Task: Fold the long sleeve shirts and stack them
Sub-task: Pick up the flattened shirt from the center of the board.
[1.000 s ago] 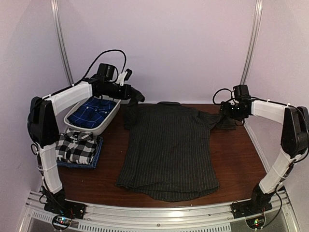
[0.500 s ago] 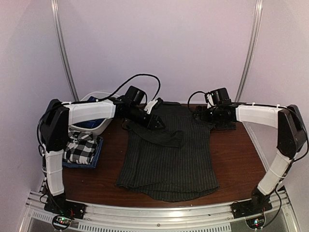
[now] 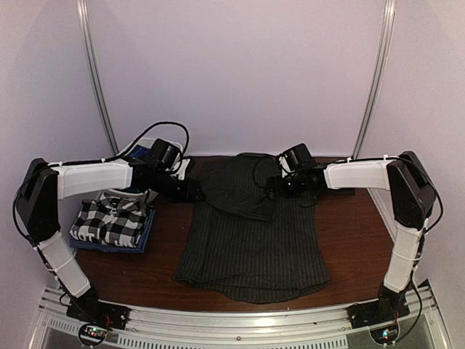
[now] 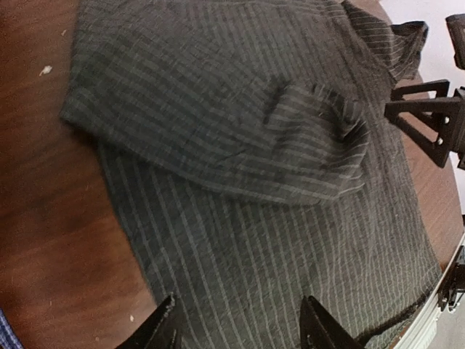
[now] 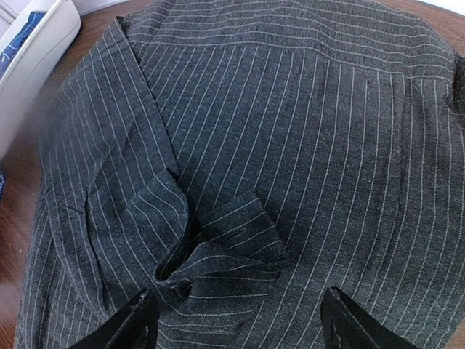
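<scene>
Centrally, charcoal pinstriped shirt [image 3: 251,240] is spread flat on brown wooden table [image 3: 356,233], one soft sleeve folded in rumpled band toward 12 o'clock. Jaws of left gripper [image 3: 195,193] and right gripper [image 3: 275,187] are held apart, nothing gripped. At 9 o'clock, checked shirt [image 3: 109,218] is laid folded.

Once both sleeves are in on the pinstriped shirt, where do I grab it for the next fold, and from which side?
I'd grip the pinstriped shirt at its two hem corners, left tool and right tool one each, coming from the near edge. The hem lies flat and free there; one sleeve lies across the chest, the other still sticks out to the right.
</scene>
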You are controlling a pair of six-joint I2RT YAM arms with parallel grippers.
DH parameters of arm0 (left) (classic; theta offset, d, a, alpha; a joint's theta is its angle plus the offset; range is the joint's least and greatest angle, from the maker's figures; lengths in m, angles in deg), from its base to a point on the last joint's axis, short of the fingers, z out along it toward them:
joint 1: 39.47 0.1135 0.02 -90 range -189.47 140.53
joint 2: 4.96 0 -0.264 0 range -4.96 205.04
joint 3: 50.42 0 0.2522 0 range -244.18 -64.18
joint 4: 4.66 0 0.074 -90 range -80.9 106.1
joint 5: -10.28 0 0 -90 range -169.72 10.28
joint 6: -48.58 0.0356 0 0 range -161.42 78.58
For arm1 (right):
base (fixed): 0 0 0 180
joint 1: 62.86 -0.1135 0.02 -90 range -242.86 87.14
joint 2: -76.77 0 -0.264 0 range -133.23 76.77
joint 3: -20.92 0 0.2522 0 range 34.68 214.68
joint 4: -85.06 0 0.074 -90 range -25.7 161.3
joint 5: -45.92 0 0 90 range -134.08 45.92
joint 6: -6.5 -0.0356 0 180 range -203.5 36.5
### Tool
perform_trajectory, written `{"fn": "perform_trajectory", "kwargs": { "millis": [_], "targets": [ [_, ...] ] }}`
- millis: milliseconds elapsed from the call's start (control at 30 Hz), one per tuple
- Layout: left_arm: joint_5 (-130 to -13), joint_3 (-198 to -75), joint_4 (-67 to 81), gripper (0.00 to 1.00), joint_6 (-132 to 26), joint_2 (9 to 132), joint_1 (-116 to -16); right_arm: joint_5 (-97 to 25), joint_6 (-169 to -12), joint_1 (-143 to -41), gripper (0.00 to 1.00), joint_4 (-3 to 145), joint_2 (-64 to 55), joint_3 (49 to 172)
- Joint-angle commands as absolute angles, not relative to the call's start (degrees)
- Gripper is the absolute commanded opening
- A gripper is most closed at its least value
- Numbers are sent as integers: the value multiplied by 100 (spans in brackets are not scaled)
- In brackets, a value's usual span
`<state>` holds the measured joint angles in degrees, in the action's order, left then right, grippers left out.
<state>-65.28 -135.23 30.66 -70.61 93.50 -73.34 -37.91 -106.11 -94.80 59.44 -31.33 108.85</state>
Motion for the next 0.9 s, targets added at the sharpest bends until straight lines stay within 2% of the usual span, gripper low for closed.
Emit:
{"fn": "perform_trajectory", "kwargs": {
  "millis": [0, 233, 400, 733, 867],
  "targets": [
    [-6727, -12647, 3358, 55, -7429, 8792, -7331, -3887, -10643, -9587, 78, 5770, -3436, 11146],
    [-6584, -11284, 3578, 52, -7782, 7771, -7346, -3766, -10761, -9684, 76, 5923, -3662, 11124],
    [-6404, -10590, 3438, 50, -8120, 7577, -7572, -3762, -10784, -9716, 74, 5963, -3802, 11097],
    [-6377, -10137, 3378, 44, -8594, 7442, -8050, -3922, -10802, -9770, 71, 5946, -3828, 10940],
    [-6412, -10148, 3373, 44, -8672, 7602, -8213, -3970, -10809, -9792, 75, 5998, -3840, 10881]
  ]
}}
